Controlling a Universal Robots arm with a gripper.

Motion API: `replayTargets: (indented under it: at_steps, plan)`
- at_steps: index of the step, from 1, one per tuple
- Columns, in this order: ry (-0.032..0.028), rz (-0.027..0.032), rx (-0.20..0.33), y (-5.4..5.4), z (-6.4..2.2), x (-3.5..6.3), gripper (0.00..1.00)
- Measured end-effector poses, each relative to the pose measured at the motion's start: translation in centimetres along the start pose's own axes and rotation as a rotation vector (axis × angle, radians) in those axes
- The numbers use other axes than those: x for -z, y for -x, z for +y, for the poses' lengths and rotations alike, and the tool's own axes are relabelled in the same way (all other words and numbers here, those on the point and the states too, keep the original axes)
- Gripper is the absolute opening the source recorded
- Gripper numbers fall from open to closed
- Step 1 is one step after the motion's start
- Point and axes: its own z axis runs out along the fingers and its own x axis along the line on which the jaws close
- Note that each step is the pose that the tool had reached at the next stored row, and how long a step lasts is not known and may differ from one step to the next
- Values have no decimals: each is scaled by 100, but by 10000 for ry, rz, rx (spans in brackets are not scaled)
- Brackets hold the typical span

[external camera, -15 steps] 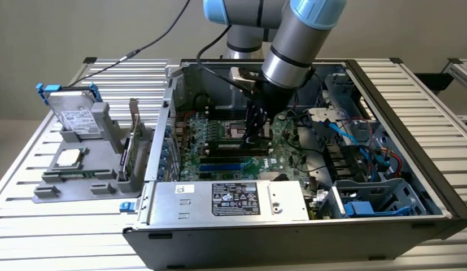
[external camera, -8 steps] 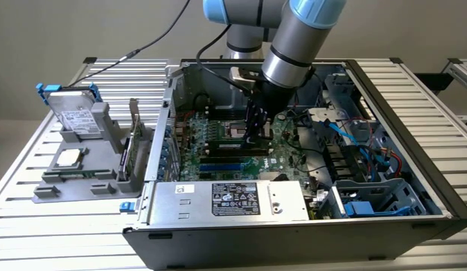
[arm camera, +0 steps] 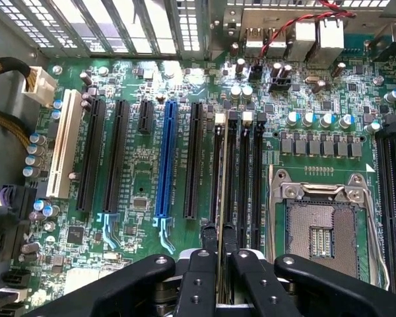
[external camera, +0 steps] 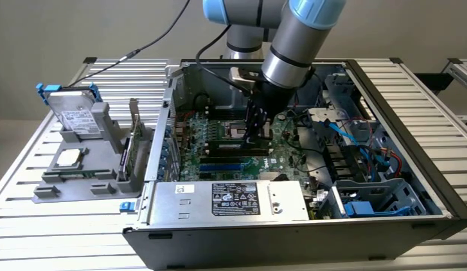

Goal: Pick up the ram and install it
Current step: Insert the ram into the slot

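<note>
Inside the open computer case [external camera: 414, 141], which takes up the tabletop's [external camera: 60, 226] middle and its edge on the exterior view's right, the arm [external camera: 293, 51] reaches straight down over the motherboard [arm camera: 138, 165]. The jaws are clenched on the ram [arm camera: 222, 294], holding it on edge above the row of black memory slots [arm camera: 241, 172]. These lie between the long blue slot [arm camera: 165, 158] and the open processor socket [arm camera: 320, 231].

I judge the step in hand to be seating the ram. Doing that well calls for the stick to run exactly parallel to its slot and to stand upright, not leaning toward a neighbouring slot. Its lower edge should meet the slot along the whole length at once. Pressure wants to be straight down and even, since a thin board pushed at one end is likely to tilt or flex. The end latches should be clear. I cannot tell whether the ram's lower edge already touches a slot.

From the wrist view the ram shows edge-on only, as a very thin, pale, straight sliver running away from the jaws in line with the slots. Its flat faces are turned aside, so no chips can be made out.
</note>
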Motion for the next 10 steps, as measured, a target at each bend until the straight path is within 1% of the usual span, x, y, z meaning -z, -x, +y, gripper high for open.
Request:
replayTargets:
  at_steps: [10]
  plan:
    - [1, 0, -13, -5, 7, -12, 14]
